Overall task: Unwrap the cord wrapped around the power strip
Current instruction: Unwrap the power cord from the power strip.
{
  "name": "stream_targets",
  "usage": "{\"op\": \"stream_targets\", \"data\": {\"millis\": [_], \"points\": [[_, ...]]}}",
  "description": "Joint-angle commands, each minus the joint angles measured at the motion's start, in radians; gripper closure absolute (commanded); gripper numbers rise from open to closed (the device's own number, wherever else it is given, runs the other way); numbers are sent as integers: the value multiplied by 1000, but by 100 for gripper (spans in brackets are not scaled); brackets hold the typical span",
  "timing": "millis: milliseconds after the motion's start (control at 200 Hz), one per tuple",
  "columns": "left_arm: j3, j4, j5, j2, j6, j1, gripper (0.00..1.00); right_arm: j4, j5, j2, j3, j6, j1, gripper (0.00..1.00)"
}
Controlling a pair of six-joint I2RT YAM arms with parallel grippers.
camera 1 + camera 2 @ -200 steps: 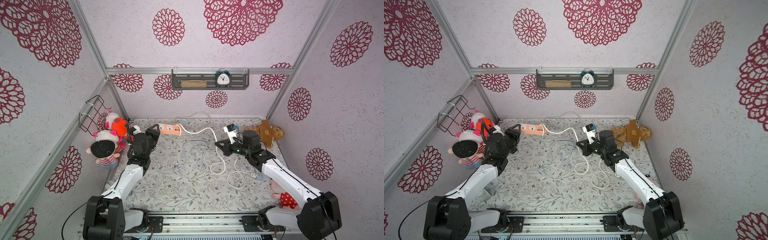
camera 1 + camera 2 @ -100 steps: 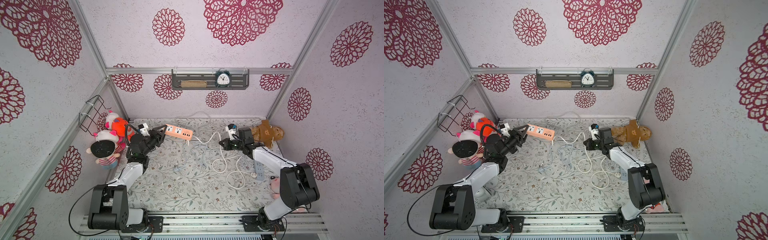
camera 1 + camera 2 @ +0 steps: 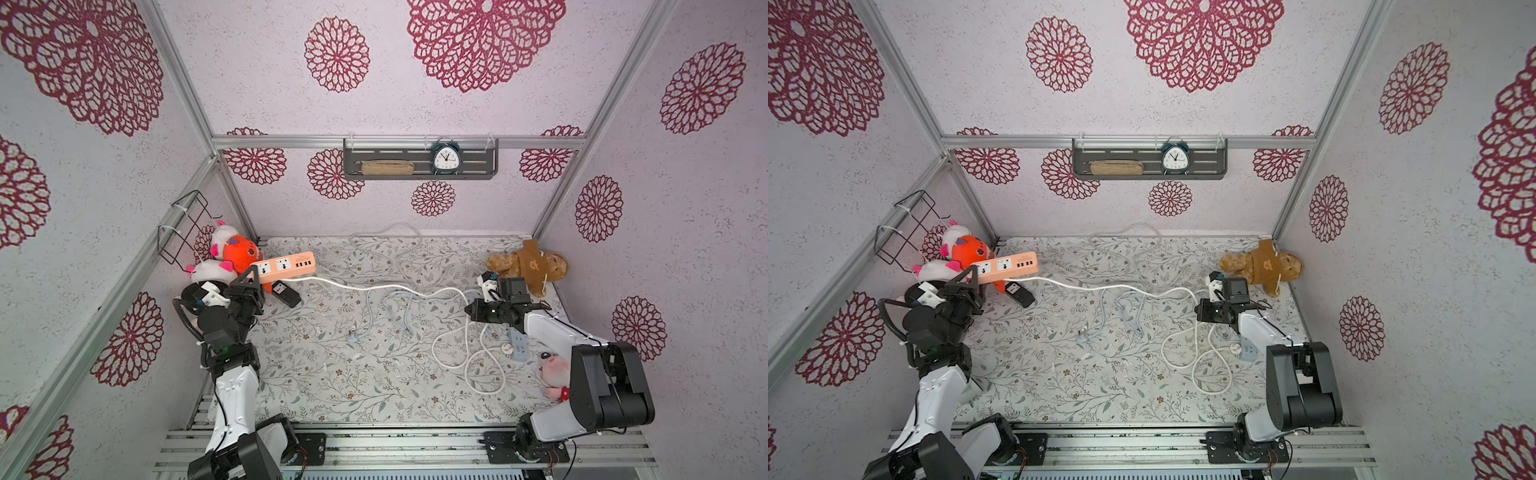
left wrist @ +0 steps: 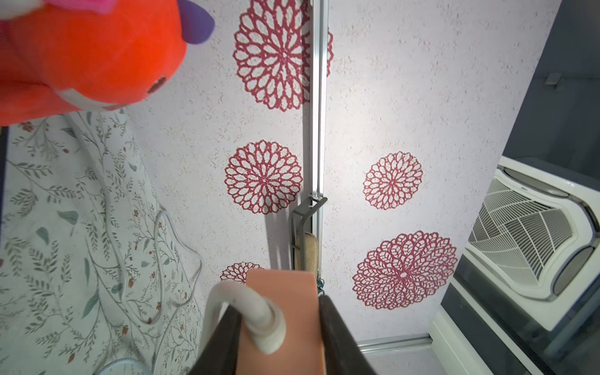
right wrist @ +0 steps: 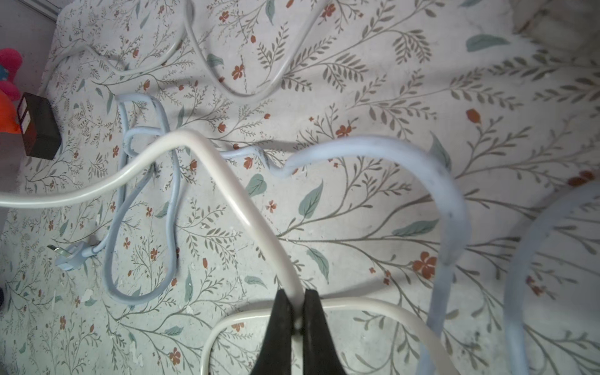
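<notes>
Two grips are working: left gripper (image 3: 250, 277) is clamping the power strip (image 3: 286, 265) as anchor, right gripper (image 5: 297, 303) is pinching its cord (image 3: 374, 287) tight to draw slack.

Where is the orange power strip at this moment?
In both top views the power strip is held by one end in the left gripper at the far-left corner of the table, beside the orange plush and near the black adapter.
</notes>
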Motion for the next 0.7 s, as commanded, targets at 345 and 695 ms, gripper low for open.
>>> {"op": "stream_targets", "data": {"millis": [345,695], "points": [[7,185,91,67,-135,6,100,-16,4,-9,-6,-8,-49,100],[177,-580,-74,-201,269,-130,100,-298,44,-58,32,-13,71,100]]}}
